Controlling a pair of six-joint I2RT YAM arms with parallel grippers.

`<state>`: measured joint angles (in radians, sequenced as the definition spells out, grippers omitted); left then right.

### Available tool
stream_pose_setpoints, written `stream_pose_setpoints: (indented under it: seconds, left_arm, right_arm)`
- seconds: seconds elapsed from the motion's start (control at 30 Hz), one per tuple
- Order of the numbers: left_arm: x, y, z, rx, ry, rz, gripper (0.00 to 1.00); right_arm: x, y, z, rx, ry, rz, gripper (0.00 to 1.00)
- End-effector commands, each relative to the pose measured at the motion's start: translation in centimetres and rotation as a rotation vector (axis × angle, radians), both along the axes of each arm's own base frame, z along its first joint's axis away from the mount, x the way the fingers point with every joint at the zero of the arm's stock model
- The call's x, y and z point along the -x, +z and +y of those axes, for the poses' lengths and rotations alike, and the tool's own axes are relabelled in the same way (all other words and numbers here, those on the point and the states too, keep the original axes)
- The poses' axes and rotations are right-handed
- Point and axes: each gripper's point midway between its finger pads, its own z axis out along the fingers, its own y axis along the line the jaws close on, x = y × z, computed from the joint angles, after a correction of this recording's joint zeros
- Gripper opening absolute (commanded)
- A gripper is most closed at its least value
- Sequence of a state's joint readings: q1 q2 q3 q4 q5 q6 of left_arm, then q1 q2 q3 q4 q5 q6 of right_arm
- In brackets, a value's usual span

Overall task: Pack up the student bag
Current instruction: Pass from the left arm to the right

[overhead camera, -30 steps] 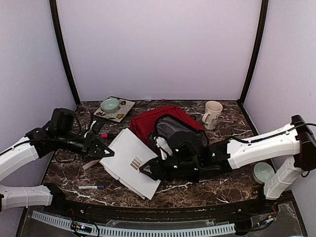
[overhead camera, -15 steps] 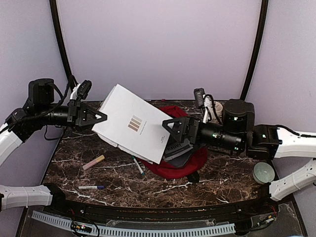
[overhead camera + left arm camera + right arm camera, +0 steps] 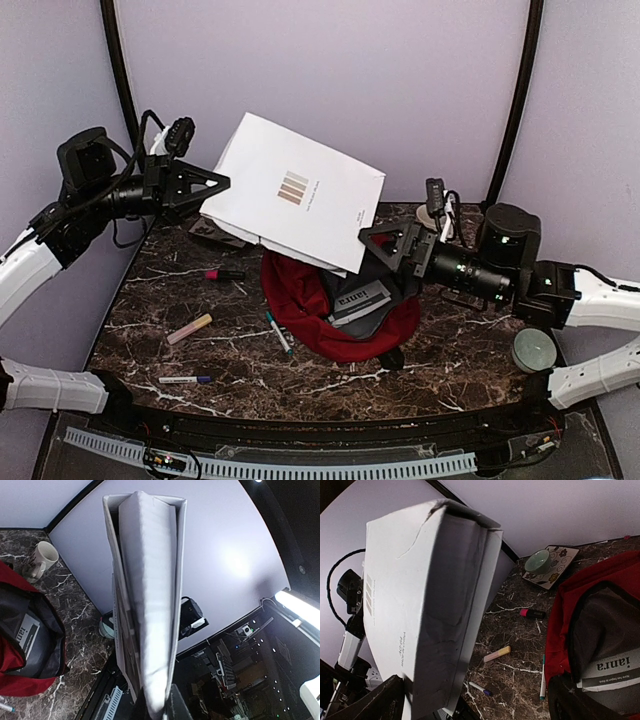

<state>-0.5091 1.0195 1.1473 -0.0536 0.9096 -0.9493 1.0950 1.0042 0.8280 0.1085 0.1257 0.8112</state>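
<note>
Inside student bag (image 3: 290,300): grey booklet (image 3: 358,298); left pincer (image 3: 213,185) clamps binder (image 3: 300,195); right pincer (image 3: 370,240) agape.

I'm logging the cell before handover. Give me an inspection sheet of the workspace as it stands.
Surface: dark marbled table, no spills seen.
Job's things: student bag lies open with its grey lining showing and a booklet inside; white binder is held in the air above it.
Clutter: pink marker, highlighter, teal pen, blue marker, mug, patterned plate carrying a bowl, green cup.
Grippers: left gripper shut on the binder's corner; right gripper open by its lower edge.
Cables: black cable looping at the left wrist.
Surroundings: lilac walls, black corner posts.
</note>
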Motion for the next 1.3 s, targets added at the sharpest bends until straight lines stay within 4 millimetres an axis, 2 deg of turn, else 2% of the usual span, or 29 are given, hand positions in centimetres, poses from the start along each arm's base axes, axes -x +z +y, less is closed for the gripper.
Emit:
stream_pose_setpoints:
  seconds: [0.0,0.17,0.3,0.5,0.6,0.83,0.97,1.1,1.27]
  left_arm:
    - [1.8,4.3,-0.1,0.141,-0.099,-0.114,0.00]
    - [2.0,4.7,-0.3,0.165,-0.130,-0.109,0.00]
    - [2.4,5.1,-0.2,0.190,-0.148,-0.112,0.00]
    - [2.1,4.9,-0.2,0.198,-0.135,-0.105,0.00]
    - [1.9,4.5,-0.1,0.194,-0.121,-0.087,0.00]
    - [1.0,2.8,-0.3,0.147,-0.077,-0.053,0.01]
    - [0.4,1.8,-0.5,0.142,-0.063,-0.034,0.21]
    - [-0.2,1.5,-0.4,0.137,-0.022,-0.039,0.53]
    - [-1.7,-0.1,0.1,0.067,0.091,-0.010,0.67]
  right_arm:
    - [0.5,3.3,0.5,-0.158,0.094,-0.031,1.00]
    - [0.4,5.5,1.1,-0.230,0.177,-0.070,0.99]
    - [0.7,7.2,2.0,-0.300,0.270,-0.079,0.91]
    - [0.5,9.0,1.6,-0.385,0.299,-0.096,0.56]
    - [0.5,9.0,1.6,-0.387,0.314,-0.088,0.37]
    - [0.9,9.0,1.9,-0.401,0.362,-0.070,0.12]
    - [1.1,9.1,1.6,-0.407,0.366,-0.061,0.00]
    - [1.4,9.2,0.7,-0.403,0.342,-0.061,0.00]
    - [1.0,8.8,-0.6,-0.346,0.264,-0.064,0.00]
